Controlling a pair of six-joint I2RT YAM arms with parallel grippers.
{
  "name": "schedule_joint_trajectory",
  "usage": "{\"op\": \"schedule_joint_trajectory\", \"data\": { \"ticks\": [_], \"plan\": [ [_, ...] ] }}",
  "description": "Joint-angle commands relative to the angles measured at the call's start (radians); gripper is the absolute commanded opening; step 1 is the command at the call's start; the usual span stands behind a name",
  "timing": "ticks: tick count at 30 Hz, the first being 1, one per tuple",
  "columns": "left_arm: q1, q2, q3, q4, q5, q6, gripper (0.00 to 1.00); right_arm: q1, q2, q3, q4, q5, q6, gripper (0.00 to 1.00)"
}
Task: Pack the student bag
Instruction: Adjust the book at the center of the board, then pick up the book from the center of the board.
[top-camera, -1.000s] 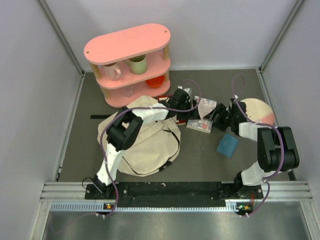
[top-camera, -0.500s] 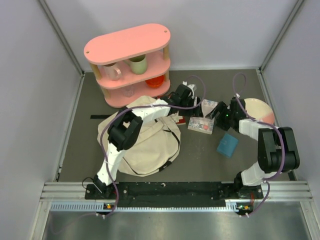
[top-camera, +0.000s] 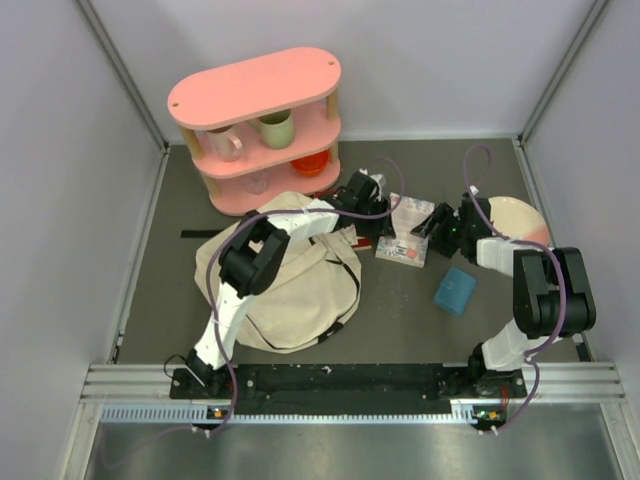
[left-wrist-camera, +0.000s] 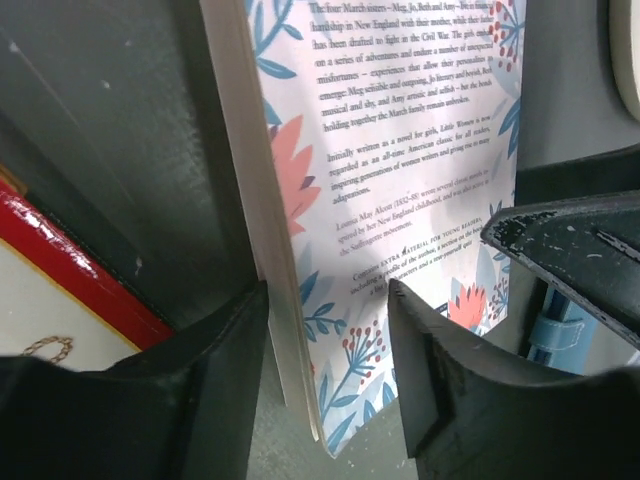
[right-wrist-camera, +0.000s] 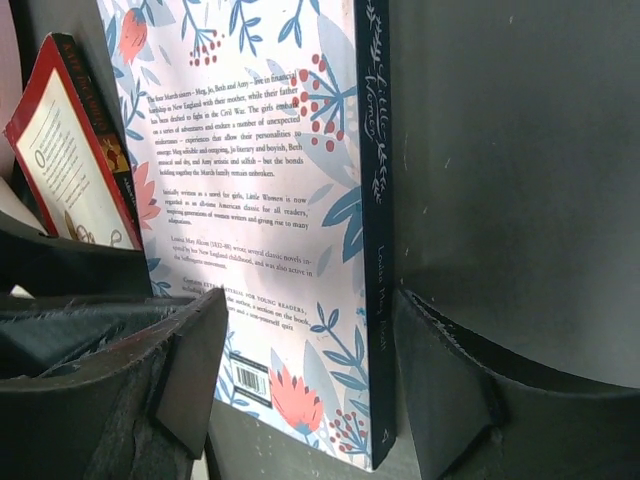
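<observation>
The student bag (top-camera: 290, 290), cream fabric with dark straps, lies slumped at the left-centre of the table. A book with a floral cover (top-camera: 405, 238) lies to its right. My left gripper (top-camera: 376, 208) is open at the book's left side. In the left wrist view (left-wrist-camera: 330, 375) its jaws straddle the page-edge corner of the book (left-wrist-camera: 400, 160). My right gripper (top-camera: 436, 226) is open at the book's right side. In the right wrist view (right-wrist-camera: 310, 375) its jaws straddle the dark spine of the book (right-wrist-camera: 375, 230).
A red-edged book (right-wrist-camera: 65, 150) lies beside the floral one, toward the bag. A blue object (top-camera: 455, 290) lies in front of the right gripper. A pale plate (top-camera: 520, 218) is at the far right. A pink shelf (top-camera: 255, 95) with cups stands at the back.
Both grippers have shifted slightly around the floral book, the right one moving a little farther back. The book has turned a little. The bag has not moved.
</observation>
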Motion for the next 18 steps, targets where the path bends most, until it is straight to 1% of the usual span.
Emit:
{"op": "schedule_joint_trajectory", "data": {
  "ticks": [1, 2, 3, 5, 6, 9, 10, 15, 17, 18],
  "plan": [
    [-0.018, -0.024, -0.027, 0.122, 0.132, -0.041, 0.49, 0.015, 0.019, -0.034, 0.027, -0.056, 0.012, 0.65],
    [-0.018, -0.044, -0.031, 0.141, 0.138, -0.044, 0.45, 0.015, 0.019, -0.035, 0.027, -0.056, 0.014, 0.65],
    [-0.019, -0.052, -0.034, 0.151, 0.141, -0.053, 0.43, 0.016, 0.019, -0.037, 0.027, -0.056, 0.014, 0.65],
    [-0.018, -0.078, -0.039, 0.174, 0.16, -0.057, 0.32, 0.015, 0.022, -0.035, 0.025, -0.055, 0.012, 0.65],
    [-0.019, -0.086, -0.037, 0.177, 0.161, -0.058, 0.29, 0.015, 0.022, -0.037, 0.027, -0.055, 0.012, 0.65],
    [-0.018, -0.113, -0.037, 0.185, 0.154, -0.06, 0.25, 0.015, 0.027, -0.038, 0.027, -0.055, 0.009, 0.65],
    [-0.018, -0.118, -0.037, 0.186, 0.154, -0.061, 0.24, 0.013, 0.028, -0.04, 0.025, -0.053, 0.01, 0.65],
    [-0.018, -0.123, -0.037, 0.22, 0.196, -0.087, 0.29, 0.015, 0.031, -0.044, 0.027, -0.056, 0.01, 0.65],
    [-0.018, -0.118, -0.04, 0.255, 0.21, -0.098, 0.33, 0.015, 0.031, -0.044, 0.028, -0.058, 0.009, 0.65],
    [-0.019, -0.115, -0.041, 0.261, 0.227, -0.106, 0.36, 0.015, 0.03, -0.046, 0.027, -0.056, 0.007, 0.65]
  ]
}}
